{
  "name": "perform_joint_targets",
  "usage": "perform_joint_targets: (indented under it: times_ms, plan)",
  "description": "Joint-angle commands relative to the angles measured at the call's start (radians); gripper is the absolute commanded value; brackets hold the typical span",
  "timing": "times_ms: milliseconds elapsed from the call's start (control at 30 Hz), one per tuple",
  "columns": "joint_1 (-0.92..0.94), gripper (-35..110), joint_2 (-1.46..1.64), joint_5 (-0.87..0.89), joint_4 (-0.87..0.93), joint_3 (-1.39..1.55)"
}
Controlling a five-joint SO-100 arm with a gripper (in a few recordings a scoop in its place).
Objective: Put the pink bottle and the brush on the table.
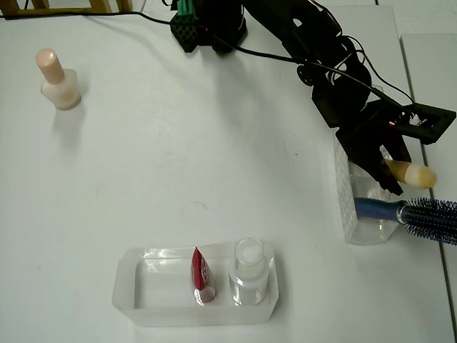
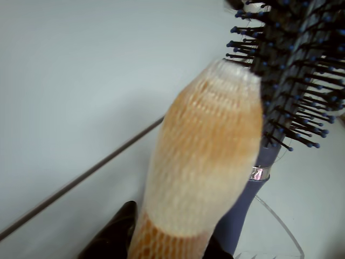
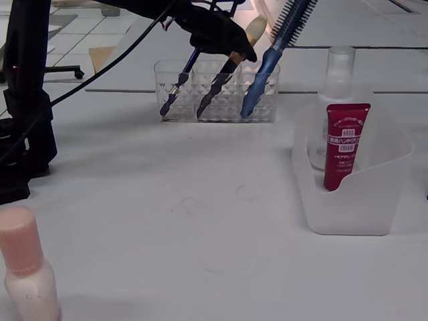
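Half-hidden brush handle inside the clear holder, end effector closing around its ferrule.

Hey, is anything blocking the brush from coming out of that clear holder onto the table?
Nothing visible blocks it. The hand is at the brush, which leans in the clear holder. The blue hairbrush stands right beside it and could be nudged. The table nearby is bare.

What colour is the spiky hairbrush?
Blue: the hairbrush has a blue handle and blue-tipped dark bristles, clearest in the wrist view.
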Motion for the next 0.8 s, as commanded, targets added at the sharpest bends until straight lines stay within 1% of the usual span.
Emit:
perform_joint_targets:
  times_ms: [0, 533, 767]
  plan:
    - [-0.008, 4, 0.032, -0.011, 0.008, -0.023]
    - [-0.008, 0, 0.064, 0.012, 0.028, -0.014]
    - [-0.008, 0, 0.117, 0.04, 0.115, -0.026]
